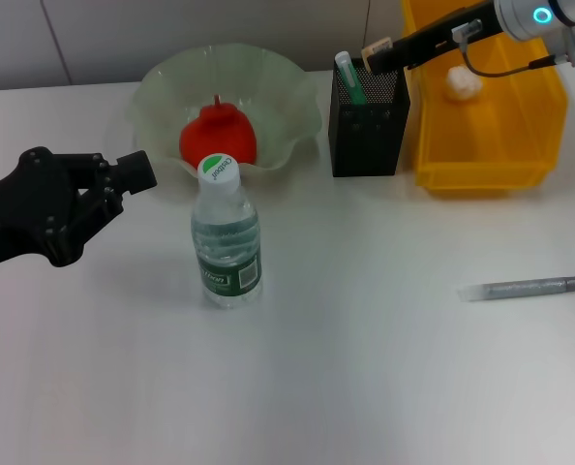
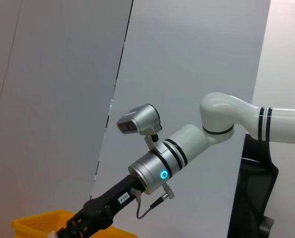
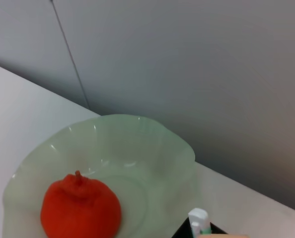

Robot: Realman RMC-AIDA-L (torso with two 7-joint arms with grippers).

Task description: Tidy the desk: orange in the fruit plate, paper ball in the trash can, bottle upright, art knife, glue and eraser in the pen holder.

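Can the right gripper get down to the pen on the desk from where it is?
Probably yes. The right gripper is over the pen holder, and the pen lies alone on bare desk, nothing beside it.

1. Head cam looks down from above and takes in the whole desk (image 1: pixel 365 387).
2. Left wrist cam sits low, tilted up at the wall and the right arm (image 2: pixel 187 144).
3. Right wrist cam hovers close over the fruit plate (image 3: pixel 152 144) and orange (image 3: pixel 80 208), both also in the head view.

Small dark lettering is seen on the white cap of the bottle (image 1: pixel 226 247), but it cannot be read. The print on its green-and-white label cannot be made out either.
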